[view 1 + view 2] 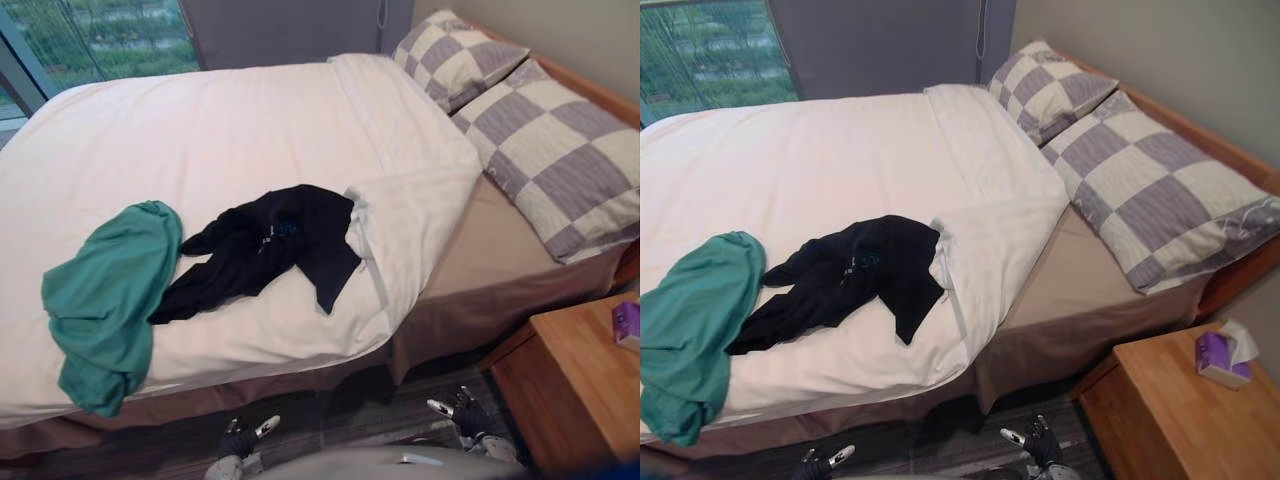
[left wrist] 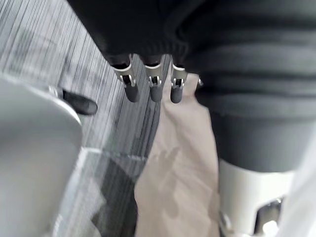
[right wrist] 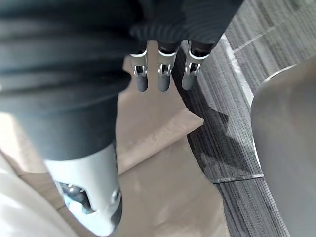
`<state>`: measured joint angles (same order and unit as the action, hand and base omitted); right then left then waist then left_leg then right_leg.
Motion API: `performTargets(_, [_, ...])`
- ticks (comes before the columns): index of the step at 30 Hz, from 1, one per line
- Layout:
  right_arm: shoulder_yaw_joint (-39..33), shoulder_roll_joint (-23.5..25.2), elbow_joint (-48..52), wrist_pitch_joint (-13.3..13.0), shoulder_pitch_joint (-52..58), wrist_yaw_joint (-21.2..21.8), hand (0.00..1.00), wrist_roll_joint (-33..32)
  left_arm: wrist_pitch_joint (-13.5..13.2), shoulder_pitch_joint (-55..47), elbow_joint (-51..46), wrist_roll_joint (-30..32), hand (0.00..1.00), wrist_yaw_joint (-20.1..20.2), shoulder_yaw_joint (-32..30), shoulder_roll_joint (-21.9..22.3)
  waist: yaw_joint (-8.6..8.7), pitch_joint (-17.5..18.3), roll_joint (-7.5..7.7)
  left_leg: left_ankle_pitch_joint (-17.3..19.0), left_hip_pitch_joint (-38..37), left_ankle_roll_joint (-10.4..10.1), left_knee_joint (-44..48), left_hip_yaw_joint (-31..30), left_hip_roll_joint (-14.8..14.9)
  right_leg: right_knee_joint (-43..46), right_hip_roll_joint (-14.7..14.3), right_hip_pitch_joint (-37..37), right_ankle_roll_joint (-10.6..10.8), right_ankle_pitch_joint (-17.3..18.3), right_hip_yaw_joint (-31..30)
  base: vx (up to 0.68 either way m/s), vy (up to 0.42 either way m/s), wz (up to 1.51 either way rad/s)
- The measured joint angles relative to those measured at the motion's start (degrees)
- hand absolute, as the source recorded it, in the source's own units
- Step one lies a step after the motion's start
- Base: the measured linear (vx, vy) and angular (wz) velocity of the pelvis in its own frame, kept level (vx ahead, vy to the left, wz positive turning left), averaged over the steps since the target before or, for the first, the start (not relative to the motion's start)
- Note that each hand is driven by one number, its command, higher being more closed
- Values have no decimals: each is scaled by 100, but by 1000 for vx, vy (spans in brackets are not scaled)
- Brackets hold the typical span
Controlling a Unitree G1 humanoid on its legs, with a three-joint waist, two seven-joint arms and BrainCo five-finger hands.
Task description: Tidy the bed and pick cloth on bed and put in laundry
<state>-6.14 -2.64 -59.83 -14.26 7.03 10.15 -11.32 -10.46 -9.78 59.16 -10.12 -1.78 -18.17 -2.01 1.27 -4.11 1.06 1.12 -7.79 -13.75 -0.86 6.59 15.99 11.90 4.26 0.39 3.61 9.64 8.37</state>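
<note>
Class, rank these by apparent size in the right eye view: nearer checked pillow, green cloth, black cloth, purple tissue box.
1. nearer checked pillow
2. green cloth and black cloth: too alike to rank, the green one runs off the edge
3. purple tissue box

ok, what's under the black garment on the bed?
The black garment lies on the white duvet, beside the green cloth. Whatever is beneath its folds is hidden.

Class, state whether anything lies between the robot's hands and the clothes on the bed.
Nothing visible. The green cloth and black garment lie uncovered on the duvet; left hand and right hand hang open beside the bed.
</note>
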Motion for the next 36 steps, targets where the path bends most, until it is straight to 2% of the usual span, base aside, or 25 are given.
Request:
performTargets(2, [-23, 84, 47, 161, 49, -17, 0, -112, 12, 8, -179, -49, 0, -18, -47, 57, -10, 20, 176, -156, 352, 198, 394, 330, -32, -84, 96, 20, -32, 9, 289, -23, -101, 72])
performTargets(4, [-159, 106, 139, 234, 173, -134, 0, -418, -7, 135, -205, -33, 0, 41, -220, 125, 8, 10, 164, -300, 508, 460, 422, 951, -115, -280, 207, 146, -25, -21, 622, -61, -65, 93])
performTargets(5, [-259, 103, 191, 251, 183, -181, 0, -481, -22, 204, -197, -22, 0, 58, -233, 205, 16, -39, 118, -187, 547, 490, 570, 1154, -119, -298, 226, 223, -22, -24, 710, -50, 3, 70])
performTargets(6, [-417, 6, 183, 294, 186, -278, 0, -608, -72, 159, -153, -6, 0, 73, -199, 301, -81, -59, -14, 55, 596, 584, 699, 1148, -215, -309, 269, 231, -28, -9, 725, -33, 48, 24])
performTargets(7, [-494, -59, 186, 339, 185, -423, 0, -662, -127, 94, -150, -54, 0, 95, -188, 367, -88, -51, -126, 30, 533, 661, 559, 1132, -306, -375, 303, 235, 18, -41, 665, -30, 72, 3])
performTargets(8, [-494, -59, 186, 339, 185, -423, 0, -662, -127, 94, -150, -54, 0, 95, -188, 367, -88, -51, -126, 30, 533, 661, 559, 1132, -306, -375, 303, 235, 18, -41, 665, -7, 70, -16])
performTargets(9, [-739, -76, 326, 374, 168, -686, 0, -837, -129, 30, -123, -52, 0, 156, -28, 303, -49, -37, -216, -210, 263, 786, -61, 1314, -481, -546, 333, 260, 115, -150, 639, 21, 78, -13])
performTargets(11, [-1091, -63, 641, 444, 253, -1017, 0, -990, -109, 31, -100, -47, 0, 198, 5, 227, -48, -34, -156, -289, 126, 726, -341, 1367, -571, -734, 358, 338, 167, -302, 635, 62, 99, -12])
performTargets(14, [-2042, -175, 1604, 456, 306, -1704, 0, -1098, -85, 15, -114, -38, 0, 397, -19, 53, -19, 51, -13, -329, 54, 698, -497, 1487, -628, -869, 421, 413, 206, -380, 594, 91, 65, -11])
performTargets(16, [-2565, -689, 2464, 454, 213, -1980, 0, -1098, 74, 14, -174, -36, 0, 453, -124, -71, 19, 126, 86, -315, 61, 680, -498, 1488, -718, -903, 481, 428, 236, -412, 596, 155, 54, -3])
performTargets(20, [-3080, -1937, 3342, 475, -518, -2240, 0, -1070, 258, 30, -176, 16, 0, 555, -245, -252, 153, 145, 93, -313, 54, 649, -497, 1488, -798, -962, 546, 446, 261, -429, 598, 119, 37, -1])
performTargets(21, [-3070, -2223, 3533, 501, -748, -2268, 0, -1013, 298, 29, -173, 72, 0, 551, -231, -302, 155, 150, 86, -328, 64, 623, -500, 1493, -800, -993, 546, 453, 266, -434, 600, 72, 20, 0])
performTargets(22, [-3070, -2363, 3507, -187, -837, -1858, 0, -1283, 348, 39, -180, 83, 0, 549, -220, -321, 142, 155, 79, -342, 70, 599, -501, 1500, -797, -1001, 543, 456, 266, -434, 610, 56, -2, 5])
performTargets(23, [-3021, -2486, 3964, -232, -907, -1820, 0, -1159, 420, 16, -184, 93, 0, 532, -207, -318, 155, 164, 65, -343, 79, 598, -506, 1496, -789, -1001, 534, 455, 266, -435, 634, 46, -10, 5])
performTargets(24, [-2957, -2603, 4094, -32, -1028, -1834, 0, -1029, 515, -5, -176, 158, 0, 507, -193, -323, 155, 169, 59, -346, 79, 594, -507, 1491, -785, -1001, 529, 456, 266, -435, 640, 45, -10, 6])
performTargets(25, [-2903, -2713, 4064, 48, -1166, -1795, 0, -863, 581, -31, -169, 206, 0, 495, -111, -337, 127, 171, 59, -346, 89, 594, -508, 1487, -783, -1004, 523, 458, 265, -434, 651, 30, -5, 5])
performTargets(26, [-2877, -2733, 4078, 68, -1221, -1752, 0, -734, 603, -57, -169, 224, 0, 486, -9, -352, 112, 170, 59, -346, 104, 593, -508, 1484, -783, -1005, 523, 454, 265, -434, 655, 12, 1, 6])
performTargets(28, [-2320, -2730, 4430, 163, -1340, -1600, 0, -293, 634, -146, -167, 255, 0, 410, 179, -363, 122, 154, 75, -394, 254, 521, -508, 1476, -777, -1006, 523, 335, 247, -454, 643, -35, 3, 4])
performTargets(31, [-1556, -2724, 5142, 287, -1556, -1493, 0, 430, 644, 116, -172, 275, 0, 377, 670, -463, 76, 55, 95, -492, 809, 592, -507, 1459, -678, -1000, 456, -192, 171, -611, 643, -98, -19, 4])
performTargets(32, [-1288, -2724, 5198, 311, -1820, -1555, 0, 668, 647, 293, -176, 274, 0, 364, 832, -530, 72, -81, 93, -555, 1011, 647, -507, 1436, -641, -996, 422, -384, 148, -679, 642, -154, -30, 9])
performTargets(33, [-987, -2721, 5204, 366, -2220, -1689, 0, 967, 653, 607, -220, 266, 0, 323, 951, -602, 52, -335, 158, -640, 1293, 698, -508, 1400, -596, -999, 374, -639, 99, -766, 644, -239, -34, 14])
performTargets(34, [-738, -2718, 5206, 518, -2672, -1901, 0, 1288, 669, 1013, -406, 207, 0, 218, 961, -627, -75, -646, 237, -765, 1613, 777, -508, 1334, -559, -1008, 316, -955, 41, -880, 655, -238, -29, 12])
performTargets(36, [-591, -2703, 5203, 644, -2952, -1989, 0, 1442, 692, 1251, -535, 162, 0, 135, 972, -614, -173, -850, 285, -867, 1770, 775, -507, 1314, -505, -1014, 264, -1095, -1, -953, 662, -145, -26, 8])
